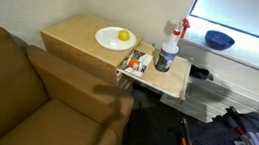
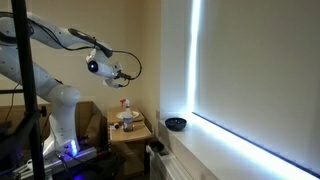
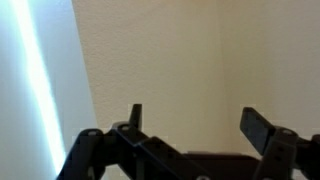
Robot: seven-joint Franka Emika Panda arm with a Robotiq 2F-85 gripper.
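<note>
Brown leather covers the sofa at the far left of an exterior view. Next to it, touching its arm rest, stands a wooden table. A white plate lies on the table, and a small yellow fruit lies on the plate, near its right rim. Further right, at the front edge of the table, is a flat printed sheet with a small orange and white container on it. Just beside the sheet, on its right, a bottle with a red spray head stands upright on the right part of the table. Well apart from it, more to the right, a blue bowl sits on the sill under the bright blind.

The white arm reaches from the left, high up, in an exterior view. The gripper hangs in the air above the table, and the bottle is below it, not touched. In the wrist view the gripper faces the beige wall. Its two black fingers are spread wide, and nothing is between them.
</note>
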